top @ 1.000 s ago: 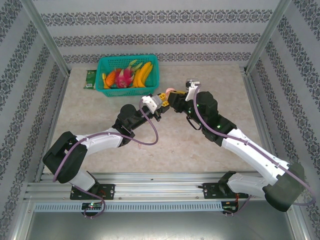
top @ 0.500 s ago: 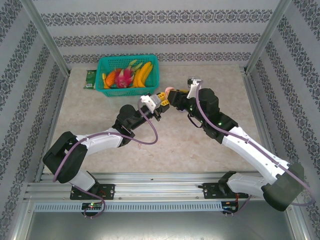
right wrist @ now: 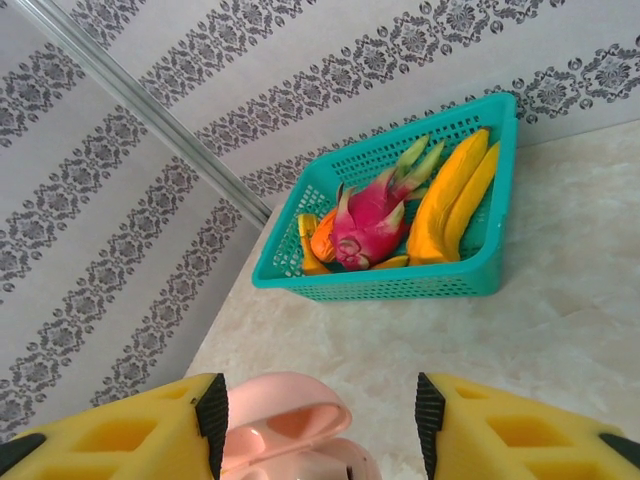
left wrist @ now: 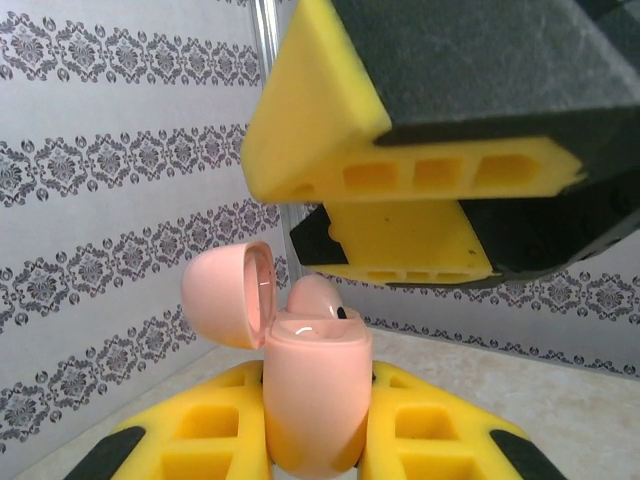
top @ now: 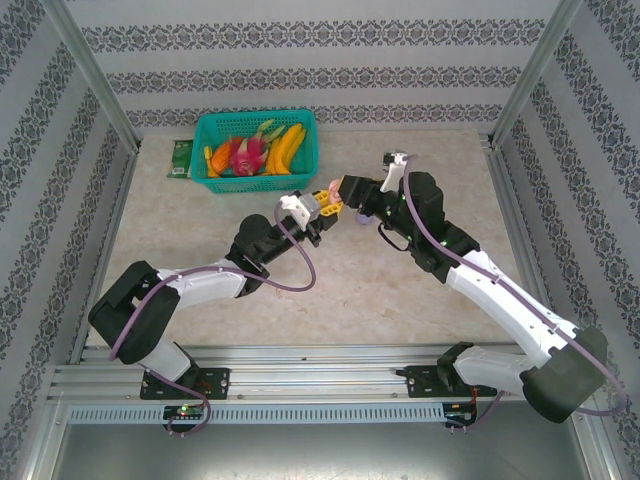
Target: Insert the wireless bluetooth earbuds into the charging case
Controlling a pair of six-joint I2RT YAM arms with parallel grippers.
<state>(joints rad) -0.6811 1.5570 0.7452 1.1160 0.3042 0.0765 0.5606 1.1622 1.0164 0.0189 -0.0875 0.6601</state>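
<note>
**Inspector:** Left claw, state?

**Assessor:** Closed on the charging case; its yellow fingers press the lower body from both sides; the case stands upright in the grip.

**Inspector:** Location of the case?

**Assessor:** Held off the surface, over its middle and somewhat nearer the far edge than the near one; so the top view places it.

**Inspector:** Condition of the case?

**Assessor:** The lid is swung back on its hinge to one side; one pale pink earbud sits in the body, its rounded top rising above the rim; I cannot tell whether a second is seated beside it.

**Inspector:** Right claw?

**Assessor:** Jaws apart; its wrist view shows the pink case low between the two yellow fingers, with a clear gap on one side; whether the other finger touches the lid I cannot tell; from the left wrist view the claw hangs just above the open case.

**Inspector:** Anything else on the surface?

**Assessor:** A teal basket near the far-left corner, well apart from both claws; it holds a dragon fruit and yellow and orange pieces.
</note>
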